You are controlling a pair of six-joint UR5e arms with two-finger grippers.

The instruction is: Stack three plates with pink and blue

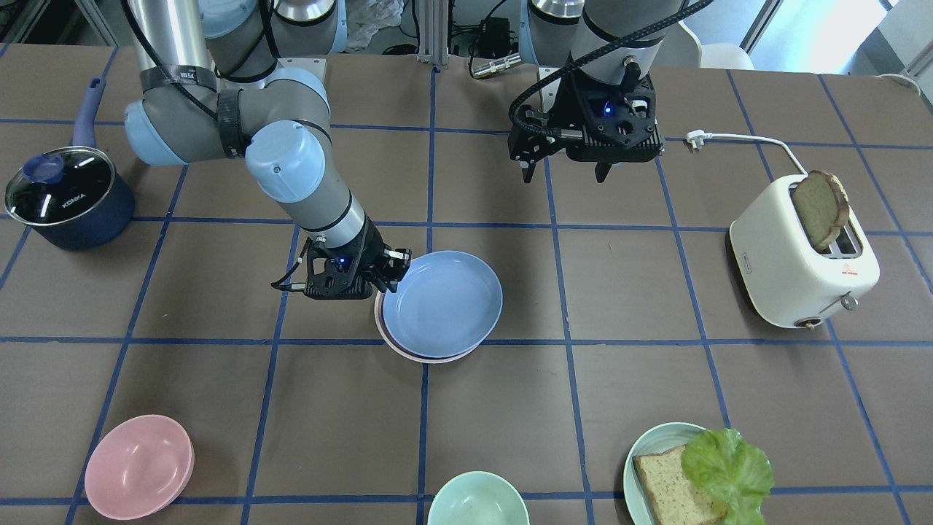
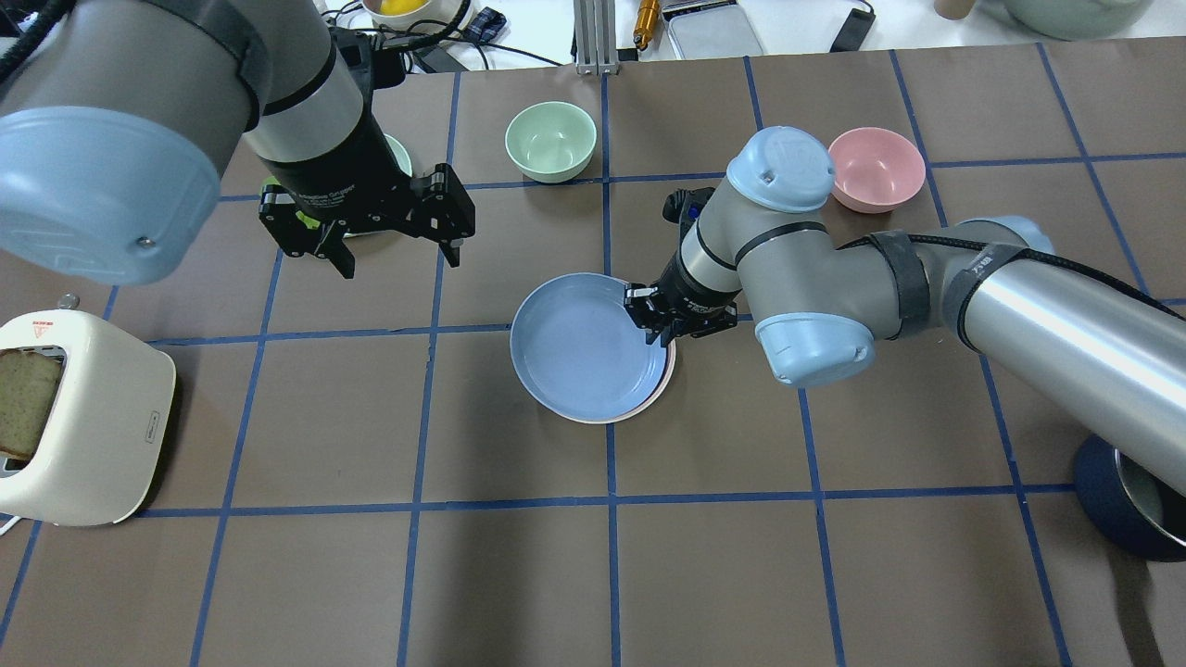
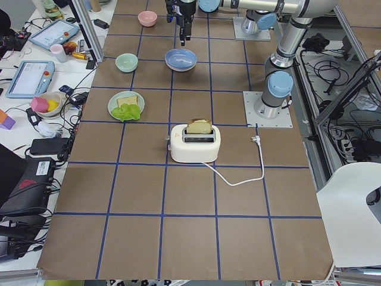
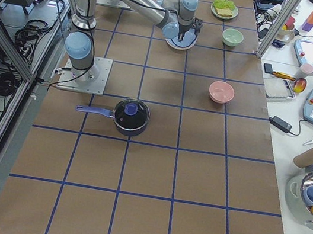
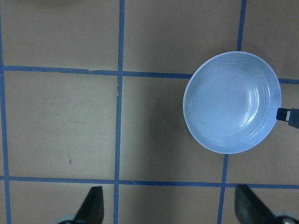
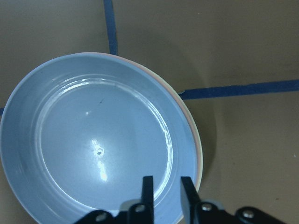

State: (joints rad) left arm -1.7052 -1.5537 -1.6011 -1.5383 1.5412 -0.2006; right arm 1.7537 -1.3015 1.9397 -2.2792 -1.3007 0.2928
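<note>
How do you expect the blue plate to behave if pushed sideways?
The shallow, thin-walled blue plate looks rigid and probably light. Sitting off-centre on the plates beneath, with a glossy surface, it would likely slide rather than tip.

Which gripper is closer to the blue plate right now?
Right. The right gripper is at the blue plate, with its fingers straddling the rim. The left gripper hangs open, raised and well clear of the plate, to its left in the overhead view.

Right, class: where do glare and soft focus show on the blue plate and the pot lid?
Right wrist view: small white glints on the blue plate's floor. Front-facing view: bright streaks across the pot lid. Left wrist view: the plate looks soft and washed out.
</note>
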